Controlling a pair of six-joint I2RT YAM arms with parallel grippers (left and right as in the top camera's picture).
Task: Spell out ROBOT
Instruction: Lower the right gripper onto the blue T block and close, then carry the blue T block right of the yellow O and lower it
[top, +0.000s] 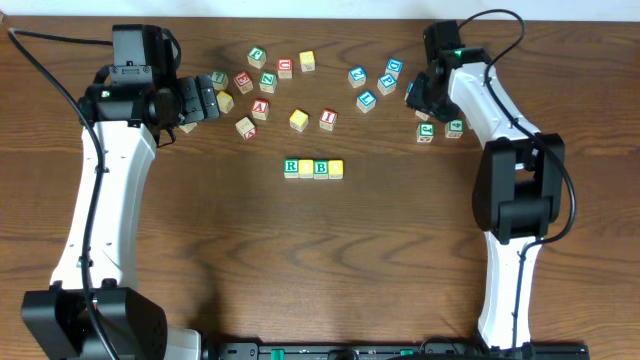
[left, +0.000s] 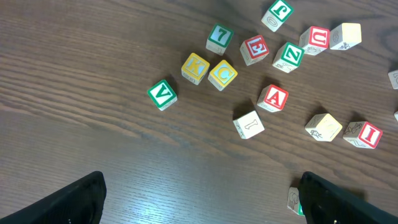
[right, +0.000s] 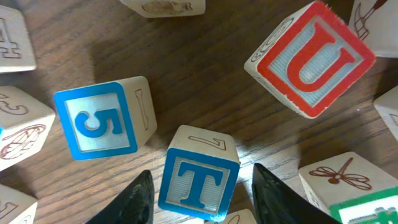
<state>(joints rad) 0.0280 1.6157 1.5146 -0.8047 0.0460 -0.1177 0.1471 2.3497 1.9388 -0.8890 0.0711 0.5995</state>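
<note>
Closest to the right wrist camera is the T block (right: 199, 180), a blue letter on a white face, sitting between the two dark fingers of the right claw (right: 204, 198). That claw is open: its jaws straddle the block with a thin gap on each side and grip nothing. A 5 block (right: 99, 124) lies just beside the T, and a red U block (right: 311, 59) sits further off, turned at an angle.

From the left wrist view, the left claw (left: 205, 205) is spread wide with nothing between its fingers, over bare surface (left: 74, 137). Ahead of it lie loose blocks, among them a V (left: 162, 94), a K (left: 194, 67) touching a C (left: 222, 74), and an A (left: 273, 98).

Overhead, a row (top: 313, 168) of four touching blocks stands mid-surface: an R (top: 291, 168), a yellow block, a B (top: 321, 168) and another yellow block. The yellow letters are too small to read, but the row most likely says ROBO, so the T would be the last letter wanted. The step in hand appears to be picking it up. The next move calls for the right claw to close squarely on the T without nudging the 5. It must then lift the block clear of its crowded neighbours and set it touching the end of the row nearer the right arm, letter upward.
</note>
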